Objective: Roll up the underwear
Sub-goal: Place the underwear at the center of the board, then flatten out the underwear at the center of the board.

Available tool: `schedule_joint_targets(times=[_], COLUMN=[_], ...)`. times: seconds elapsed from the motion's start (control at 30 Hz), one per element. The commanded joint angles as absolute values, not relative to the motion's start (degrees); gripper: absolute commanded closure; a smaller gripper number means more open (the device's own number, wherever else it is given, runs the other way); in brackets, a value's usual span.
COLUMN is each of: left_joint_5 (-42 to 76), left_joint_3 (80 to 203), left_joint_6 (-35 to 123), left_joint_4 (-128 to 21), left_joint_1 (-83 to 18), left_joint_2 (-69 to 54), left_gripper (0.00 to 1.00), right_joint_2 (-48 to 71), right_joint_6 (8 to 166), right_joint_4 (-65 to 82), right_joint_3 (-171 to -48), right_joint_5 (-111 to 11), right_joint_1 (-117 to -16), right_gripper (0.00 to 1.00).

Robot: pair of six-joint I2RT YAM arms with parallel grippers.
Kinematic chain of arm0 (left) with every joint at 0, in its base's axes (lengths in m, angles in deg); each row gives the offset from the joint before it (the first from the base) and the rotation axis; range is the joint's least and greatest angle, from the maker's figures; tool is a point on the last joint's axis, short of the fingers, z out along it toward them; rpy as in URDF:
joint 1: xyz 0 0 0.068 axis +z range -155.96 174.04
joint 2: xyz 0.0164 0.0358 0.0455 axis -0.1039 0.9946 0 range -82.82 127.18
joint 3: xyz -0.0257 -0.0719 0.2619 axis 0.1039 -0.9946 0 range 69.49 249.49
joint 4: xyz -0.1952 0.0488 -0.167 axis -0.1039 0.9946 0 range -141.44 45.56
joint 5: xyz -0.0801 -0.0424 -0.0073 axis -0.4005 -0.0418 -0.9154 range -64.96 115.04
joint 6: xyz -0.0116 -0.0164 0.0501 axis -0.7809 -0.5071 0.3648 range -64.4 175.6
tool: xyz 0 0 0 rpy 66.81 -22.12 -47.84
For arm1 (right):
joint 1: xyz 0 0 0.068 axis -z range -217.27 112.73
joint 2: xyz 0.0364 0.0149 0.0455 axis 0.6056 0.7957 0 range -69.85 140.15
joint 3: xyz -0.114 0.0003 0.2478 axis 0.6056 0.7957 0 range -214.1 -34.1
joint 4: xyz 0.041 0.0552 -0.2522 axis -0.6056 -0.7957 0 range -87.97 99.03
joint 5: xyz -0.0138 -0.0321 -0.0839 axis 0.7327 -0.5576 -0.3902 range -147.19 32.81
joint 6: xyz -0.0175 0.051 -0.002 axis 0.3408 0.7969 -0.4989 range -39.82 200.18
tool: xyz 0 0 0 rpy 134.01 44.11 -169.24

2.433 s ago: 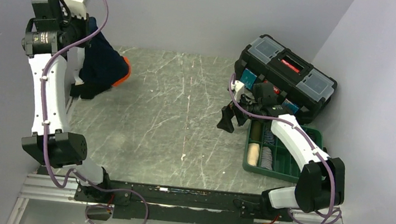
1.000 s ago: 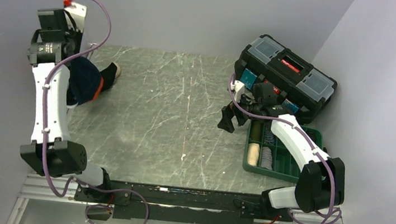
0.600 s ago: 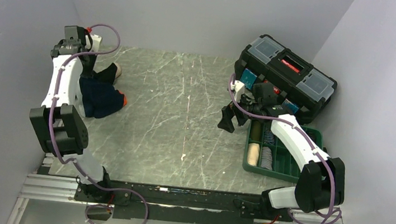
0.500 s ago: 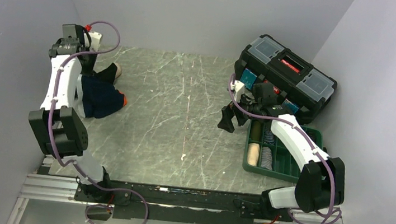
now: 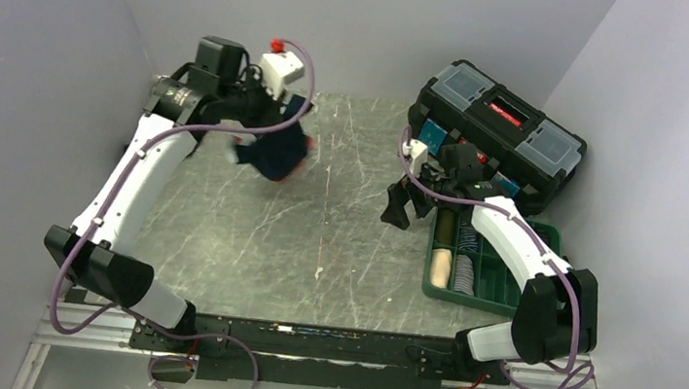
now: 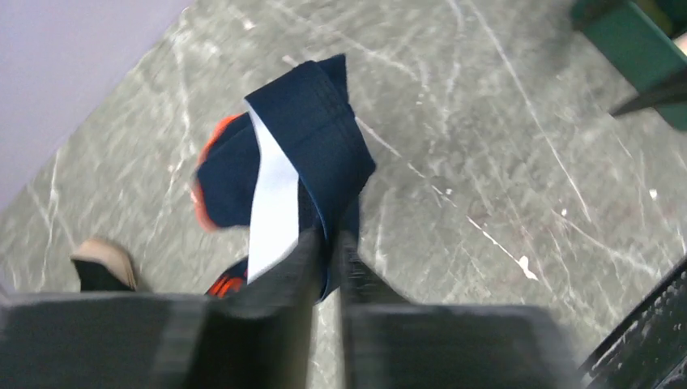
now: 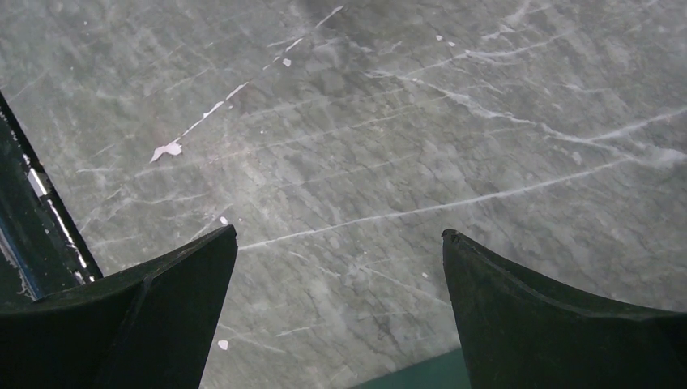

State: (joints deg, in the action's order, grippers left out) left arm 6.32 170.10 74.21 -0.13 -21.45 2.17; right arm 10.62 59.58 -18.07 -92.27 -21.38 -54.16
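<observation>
So right now the left claw is pinched down narrow on the navy underwear, the pair with the orange waistband. It's got a fold of the cloth between its jaws, and the rest hangs off it in a crumpled bunch with a white strip showing. In the overhead view that puts the garment over the far left part of the tabletop, and it looks lifted rather than lying flat, though I can't swear the bottom edge isn't brushing the surface. The right claw is spread wide with nothing in it, hovering over bare marble just beside the green tray, with the toolbox behind it. A black piece with a tan band peeks in at the edge of the left wrist view, lying on the tabletop. The tray has four rolled bundles in its compartments, two striped, one tan and one olive. They could be finished ones, but they're too small to say for sure. For this navy pair I'd say nothing's done yet: it's not flat, not folded, not rolled. It needs laying out, smoothing, then rolling up, and the black one needs the same.
</observation>
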Motion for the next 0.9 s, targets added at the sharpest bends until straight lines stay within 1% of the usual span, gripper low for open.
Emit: schedule_joint_targets(times=[0.0, 0.03, 0.1, 0.13, 0.17, 0.23, 0.43, 0.63, 0.7, 0.8, 0.87], left_joint_5=[2.6, 4.1, 5.9, 6.1, 5.8, 5.1, 6.2, 2.6, 6.6, 11.5, 11.7], left_joint_3=[169.5, 168.2, 165.0, 163.3, 161.8, 159.1, 150.4, 145.6, 147.6, 154.0, 159.0], left_joint_6=[75.9, 76.4, 77.5, 77.6, 77.7, 77.8, 77.0, 72.6, 71.1, 69.2, 68.8], left_joint_4=[-0.7, -1.2, -2.0, -2.6, -3.0, -4.1, -11.3, -20.1, -21.4, -20.8, -20.0], left_joint_1=[-28.6, -30.5, -33.3, -34.2, -34.7, -34.9, -34.9, -35.6, -36.8, -37.9, -38.1], left_joint_2=[2.7, 3.3, 4.5, 5.0, 5.3, 5.2, 2.8, 5.1, 8.9, 17.2, 24.1], left_gripper=[0.69, 0.59, 0.43, 0.3, 0.22, 0.16, 0.13, 0.13, 0.13, 0.13, 0.13], right_joint_2=[9.3, 9.1, 9.1, 9.0, 9.0, 8.8, 12.0, 20.2, 22.3, 23.6, 23.2], right_joint_6=[59.8, 60.0, 60.0, 59.7, 59.5, 57.6, 56.7, 63.5, 65.3, 66.2, 66.3], right_joint_4=[-16.7, -16.9, -17.9, -18.5, -19.1, -20.7, -21.6, -17.6, -16.8, -16.9, -16.8], right_joint_3=[-93.6, -93.7, -94.2, -94.4, -94.6, -94.9, -95.9, -101.7, -103.3, -104.1, -103.3], right_joint_5=[-21.3, -20.7, -19.3, -18.7, -18.4, -18.5, -17.7, -18.5, -18.3, -18.2, -18.7], right_joint_1=[-51.0, -49.9, -47.4, -46.2, -45.1, -44.1, -44.8, -47.1, -47.1, -47.0, -47.0], right_gripper=[0.0, 0.0, 0.0, 0.0, 0.0, 0.0, 0.0, 0.0, 0.01, 0.01, 0.01])
